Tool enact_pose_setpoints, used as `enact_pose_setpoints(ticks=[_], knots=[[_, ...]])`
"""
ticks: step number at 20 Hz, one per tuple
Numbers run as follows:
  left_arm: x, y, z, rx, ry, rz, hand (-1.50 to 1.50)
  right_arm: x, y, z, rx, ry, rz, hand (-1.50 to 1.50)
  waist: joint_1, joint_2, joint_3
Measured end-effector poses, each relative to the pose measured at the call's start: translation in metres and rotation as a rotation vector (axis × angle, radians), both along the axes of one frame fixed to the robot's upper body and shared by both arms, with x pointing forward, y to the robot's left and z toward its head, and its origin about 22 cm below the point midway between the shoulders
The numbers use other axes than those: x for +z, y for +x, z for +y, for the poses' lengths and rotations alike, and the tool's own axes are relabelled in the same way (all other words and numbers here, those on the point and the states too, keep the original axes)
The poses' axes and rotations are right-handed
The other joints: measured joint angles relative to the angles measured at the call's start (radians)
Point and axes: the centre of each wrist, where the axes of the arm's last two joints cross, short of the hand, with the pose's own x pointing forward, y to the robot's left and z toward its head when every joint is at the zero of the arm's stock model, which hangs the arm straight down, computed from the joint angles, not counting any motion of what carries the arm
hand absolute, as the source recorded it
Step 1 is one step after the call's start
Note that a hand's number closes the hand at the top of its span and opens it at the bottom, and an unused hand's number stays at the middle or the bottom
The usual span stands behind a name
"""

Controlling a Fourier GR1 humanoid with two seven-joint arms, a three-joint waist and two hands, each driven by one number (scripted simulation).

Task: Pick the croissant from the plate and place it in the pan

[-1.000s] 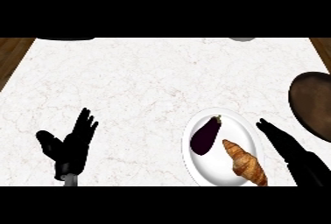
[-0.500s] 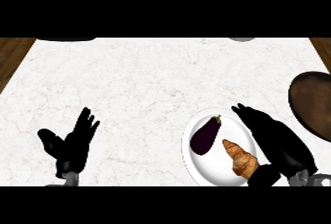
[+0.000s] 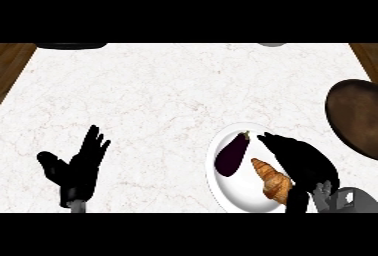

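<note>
- The croissant [image 3: 273, 181] is golden-brown, ridged and elongated. It lies flat on the right half of the plate, slanted from upper left to lower right, with its lower end hidden under the black hand.
- The plate [image 3: 235, 192] is white and round, near the counter's front edge at the view's lower right.
- The pan [image 3: 356, 116] is dark brown and round, cut off by the view's right edge, set up and to the right of the plate and apart from it.

Croissant [image 3: 273, 183] on plate [image 3: 238, 195], right of eggplant [image 3: 232, 155]
</note>
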Motion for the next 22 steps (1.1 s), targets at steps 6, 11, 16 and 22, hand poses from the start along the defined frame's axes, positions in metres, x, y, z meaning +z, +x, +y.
enact_pose_setpoints(ticks=[6, 11, 16, 22], knots=[[0.000, 0.000, -0.003, 0.006, -0.003, 0.007, 0.00, -0.011, 0.004, -0.009, 0.006, 0.019, 0.007, -1.50, -0.004, 0.000, 0.000], [-0.001, -0.001, -0.006, 0.005, -0.001, 0.000, 0.00, -0.014, 0.001, -0.013, 0.009, 0.058, -0.028, -1.50, -0.006, -0.001, 0.000], [0.001, -0.008, -0.006, 0.006, -0.003, 0.001, 0.00, -0.031, -0.003, -0.018, 0.000, 0.050, -0.058, -1.50, -0.006, 0.000, 0.000], [-0.001, -0.007, -0.005, 0.005, -0.002, 0.003, 0.00, -0.060, -0.001, -0.023, 0.011, 0.057, -0.041, 1.50, -0.004, -0.001, 0.000]])
